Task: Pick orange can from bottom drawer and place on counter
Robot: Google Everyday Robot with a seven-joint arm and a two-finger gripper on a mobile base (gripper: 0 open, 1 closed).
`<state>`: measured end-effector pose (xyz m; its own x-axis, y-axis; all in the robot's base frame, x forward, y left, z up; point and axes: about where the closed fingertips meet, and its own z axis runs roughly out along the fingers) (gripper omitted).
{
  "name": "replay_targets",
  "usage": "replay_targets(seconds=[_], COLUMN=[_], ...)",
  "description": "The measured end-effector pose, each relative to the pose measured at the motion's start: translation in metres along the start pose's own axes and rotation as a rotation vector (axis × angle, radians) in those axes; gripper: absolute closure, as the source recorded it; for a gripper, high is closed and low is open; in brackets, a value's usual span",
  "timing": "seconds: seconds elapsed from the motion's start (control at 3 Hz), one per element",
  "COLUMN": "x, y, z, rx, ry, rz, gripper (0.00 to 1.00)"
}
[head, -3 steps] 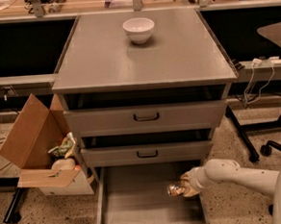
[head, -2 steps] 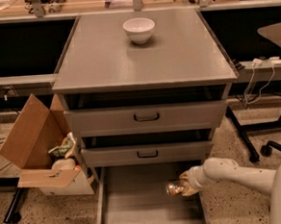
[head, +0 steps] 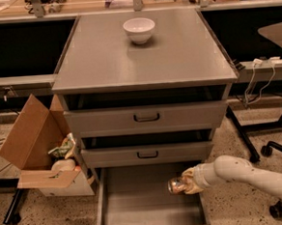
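Since the jaws are clamped round the orange can (head: pixel 174 185), its silvery end turned left, the picking step looks to be in hand, with the lift under way or about to begin. The gripper (head: pixel 186 185) sits low inside the bottom drawer (head: pixel 138 209), toward that drawer's right wall, below and forward of the worktop's front edge and nearer its front right corner than its left. Whether the can rests on the drawer floor or hangs just clear of it cannot be told. The pale arm (head: pixel 252 175) reaches in from the right.

Two upper drawers (head: pixel 146 118) above jut forward a little, so the next move likely calls for drawing the can out toward the front before raising it far, then carrying it up past the front edge and over the worktop (head: pixel 103 64). A white bowl (head: pixel 139 30) stands near the rear edge, about midway between the rear corners; the front half seems the easier place to set the can, upright and well apart from the bowl.
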<state>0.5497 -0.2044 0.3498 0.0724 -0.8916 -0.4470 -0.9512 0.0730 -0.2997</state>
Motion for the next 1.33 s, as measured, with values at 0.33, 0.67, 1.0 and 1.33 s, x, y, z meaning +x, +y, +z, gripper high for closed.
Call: replay_targets(seconds=[0.33,0.67,1.0,1.33], x=[-0.036,-0.06,-0.064,-0.067], y=[-0.009,-0.021,-0.027,-0.033], z=[-0.065,-0.113,-0.124,-0.134], rx=[0.062,0.096,0.108,0.108], ry=[-0.004,0.03,0.039,-0.004], rz=[-0.043,-0.107,-0.121,-0.106], gripper=[1.0,1.0,1.0,1.0])
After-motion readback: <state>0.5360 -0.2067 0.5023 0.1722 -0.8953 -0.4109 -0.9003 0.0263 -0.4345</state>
